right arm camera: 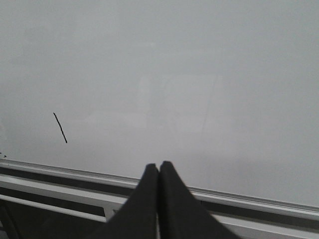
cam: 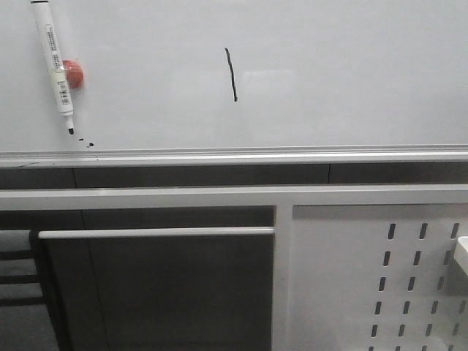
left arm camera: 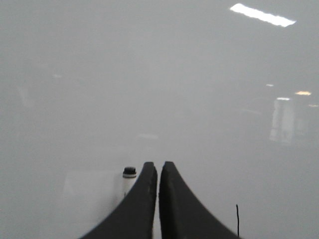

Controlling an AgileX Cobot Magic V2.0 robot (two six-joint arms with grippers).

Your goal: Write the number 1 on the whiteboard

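front view: a glossy whiteboard (cam: 351,73) fills the upper half, with a silver rail along its lower edge. the number 1 (cam: 231,74), a thin black slightly slanted stroke, sits near the middle of the board. to its far left a marker (cam: 55,62) hangs tip down against the board, over a red magnet (cam: 72,74), with tiny black specks (cam: 86,142) just below the tip. neither arm shows in this view. below the board is a white perforated panel (cam: 409,285).

left wrist view: the left gripper (left arm camera: 158,172) has its jaws pressed together and holds nothing; the marker's cap end shows just beside it.

right wrist view: the right gripper (right arm camera: 159,172) is likewise closed and empty, facing the board.

the stroke looks finished, so the writing step seems done; what remains is probably only drawing the arms back. no containers are visible.
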